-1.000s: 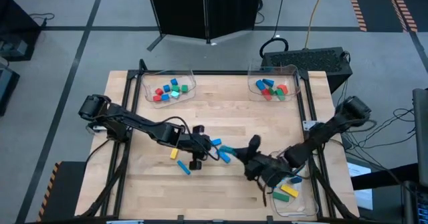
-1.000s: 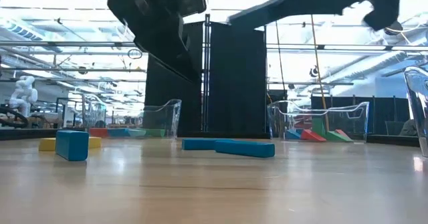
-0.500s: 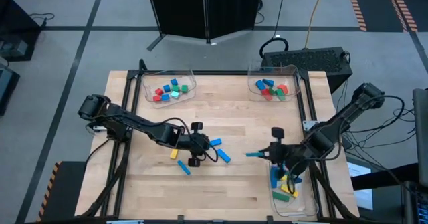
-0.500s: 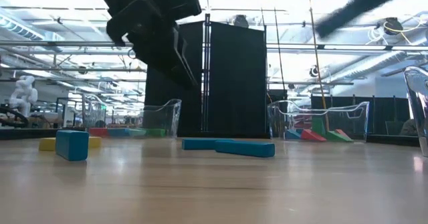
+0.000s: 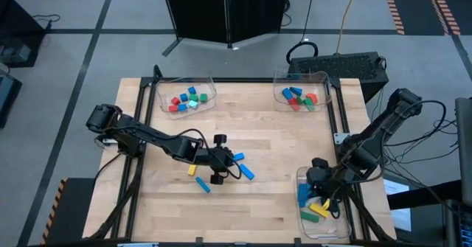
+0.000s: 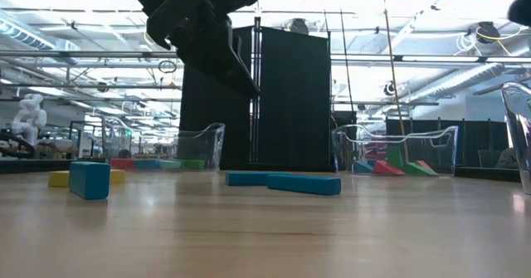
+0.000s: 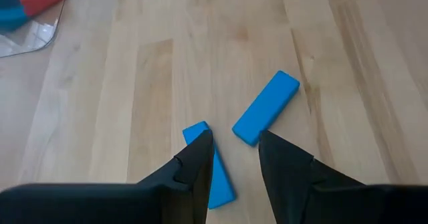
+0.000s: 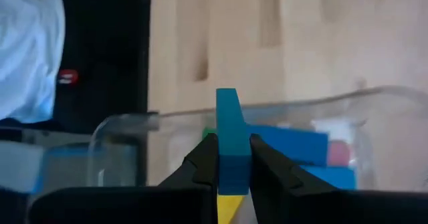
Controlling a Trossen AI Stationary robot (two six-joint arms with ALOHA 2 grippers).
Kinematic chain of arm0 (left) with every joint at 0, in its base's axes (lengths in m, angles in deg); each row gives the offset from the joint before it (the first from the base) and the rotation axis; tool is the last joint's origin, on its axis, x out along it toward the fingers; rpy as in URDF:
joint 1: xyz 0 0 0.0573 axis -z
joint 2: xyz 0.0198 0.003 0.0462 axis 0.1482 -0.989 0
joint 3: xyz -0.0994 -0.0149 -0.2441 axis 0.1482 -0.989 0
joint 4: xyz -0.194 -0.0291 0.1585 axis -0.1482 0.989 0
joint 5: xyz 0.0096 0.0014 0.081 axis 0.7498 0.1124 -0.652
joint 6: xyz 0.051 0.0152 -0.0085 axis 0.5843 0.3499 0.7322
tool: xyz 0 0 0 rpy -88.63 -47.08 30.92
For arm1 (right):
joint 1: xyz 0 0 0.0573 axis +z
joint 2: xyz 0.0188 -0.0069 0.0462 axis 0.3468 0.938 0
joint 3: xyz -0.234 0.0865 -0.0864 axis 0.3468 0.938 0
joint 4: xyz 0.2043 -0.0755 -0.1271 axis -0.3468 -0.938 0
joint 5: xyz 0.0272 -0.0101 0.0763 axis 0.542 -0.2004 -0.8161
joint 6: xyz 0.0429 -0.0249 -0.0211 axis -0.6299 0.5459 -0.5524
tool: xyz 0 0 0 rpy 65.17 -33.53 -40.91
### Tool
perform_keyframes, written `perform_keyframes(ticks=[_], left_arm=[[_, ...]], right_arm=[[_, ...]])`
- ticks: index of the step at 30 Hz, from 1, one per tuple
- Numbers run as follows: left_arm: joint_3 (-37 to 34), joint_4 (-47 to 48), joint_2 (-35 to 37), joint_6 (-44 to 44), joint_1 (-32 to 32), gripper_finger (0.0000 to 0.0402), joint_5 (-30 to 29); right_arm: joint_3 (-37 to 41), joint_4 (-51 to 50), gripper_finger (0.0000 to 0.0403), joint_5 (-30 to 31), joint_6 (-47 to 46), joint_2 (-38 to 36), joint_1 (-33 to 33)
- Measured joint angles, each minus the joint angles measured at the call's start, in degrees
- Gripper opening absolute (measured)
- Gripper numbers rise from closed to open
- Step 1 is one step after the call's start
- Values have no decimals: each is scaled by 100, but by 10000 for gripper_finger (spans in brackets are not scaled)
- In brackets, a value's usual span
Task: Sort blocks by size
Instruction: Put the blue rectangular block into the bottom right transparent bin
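Note:
My right gripper (image 5: 321, 179) is over the clear tray (image 5: 301, 175) at the near right, shut on a teal bar (image 8: 227, 127). That tray holds blue, yellow, green and pink long blocks (image 5: 317, 209). My left gripper (image 7: 235, 162) is open and empty above the table's middle. Its fingers stand over two blue bars (image 7: 266, 107) (image 7: 212, 174), which lie flat on the wood; they also show in the high view (image 5: 243, 164). A yellow block (image 5: 192, 169) and a third blue bar (image 5: 202, 185) lie flat near them. My right gripper pinches the teal bar between its two fingers, on the bar's two broad faces near one end (image 8: 227, 158). The rest of the bar sticks out past the fingertips, along the fingers. The bar is lifted clear, over the blocks in the near-right tray.
Two more clear trays stand at the far edge: one at the far left (image 5: 186, 98) with small blocks, one at the far right (image 5: 301, 94) with mid-size blocks. Bare wood lies between the table's middle and the near-right tray. The low view shows the blue bars (image 6: 284, 182).
My right gripper has taken the teal bar from beside the two blue bars at the table's middle, lifted it clear and carried it toward the table's right and near edge, turning as it went, until it is over the near-right tray.

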Motion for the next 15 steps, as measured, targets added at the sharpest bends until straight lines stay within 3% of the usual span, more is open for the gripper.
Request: perform_keyframes(ticks=[11, 15], left_arm=[[0, 122, 0, 1, -52, 123, -156], [0, 382, 0, 13, -55, 123, -155]], right_arm=[[0, -83, 45, -349, -794, 51, 444], [0, -105, 48, -737, -1267, 267, 530]])
